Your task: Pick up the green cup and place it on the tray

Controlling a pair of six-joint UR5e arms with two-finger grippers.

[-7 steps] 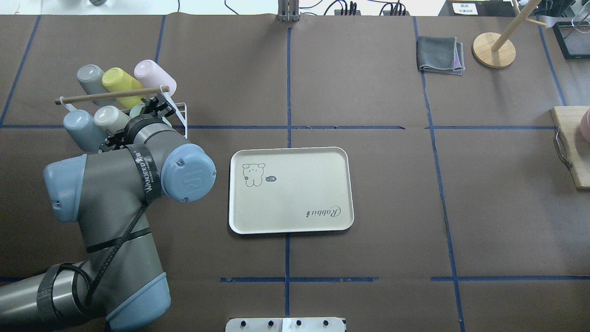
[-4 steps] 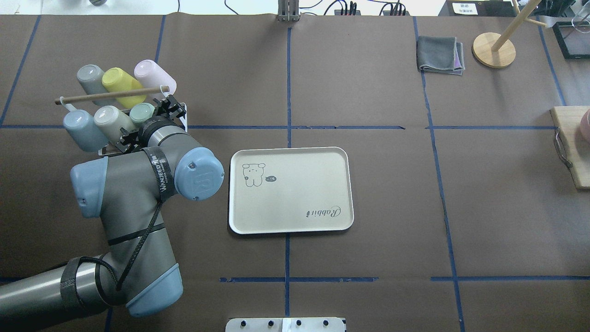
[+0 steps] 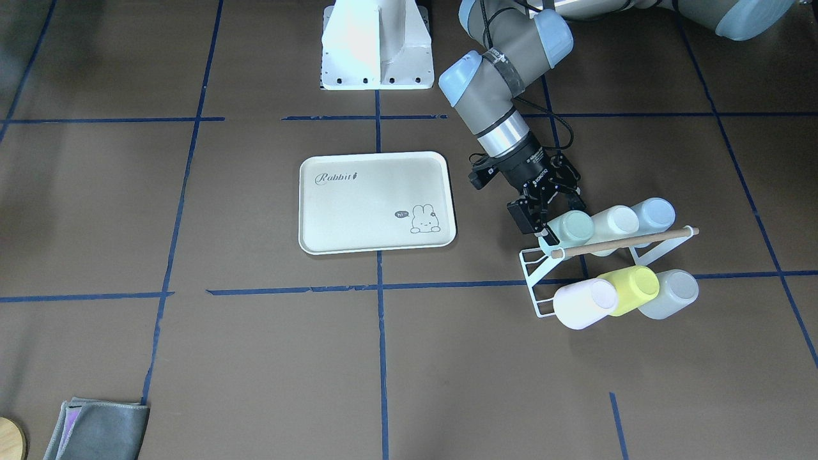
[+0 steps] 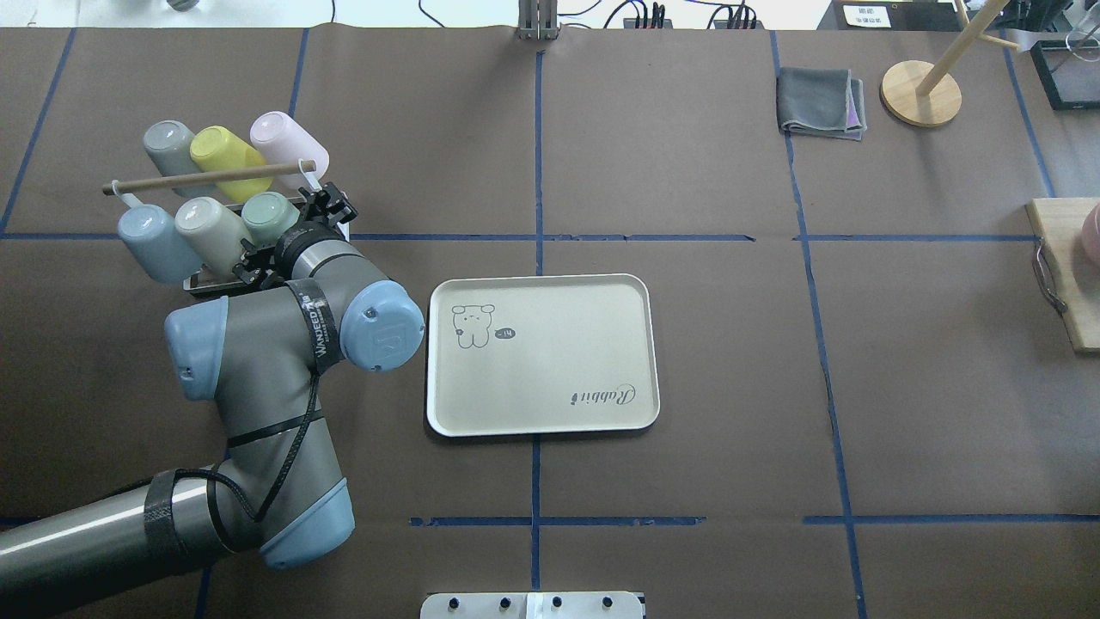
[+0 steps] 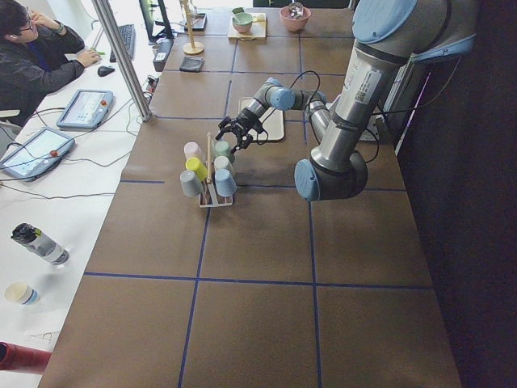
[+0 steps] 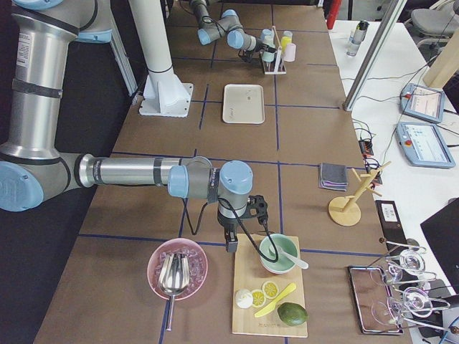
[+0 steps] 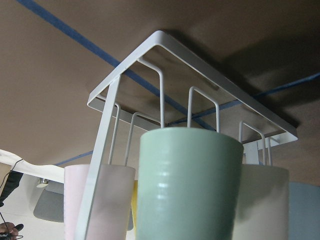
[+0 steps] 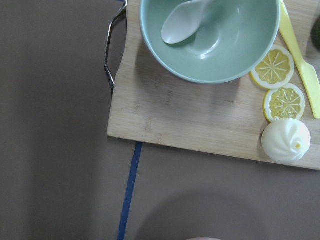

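The left fingers (image 3: 524, 217) were spread about the green cup (image 3: 572, 228) on the rack (image 3: 529, 268). Whether the right fingers (image 6: 229, 242) were open or closed could not be determined.

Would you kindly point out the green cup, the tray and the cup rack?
green cup (image 4: 265, 211): overhead exterior view, its upturned base.
tray (image 4: 550, 365): overhead exterior view, bare middle.
cup rack (image 7: 225, 80): left wrist view, white wire rim.

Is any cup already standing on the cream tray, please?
No, the tray holds nothing, and the green cup sits on the white rack.
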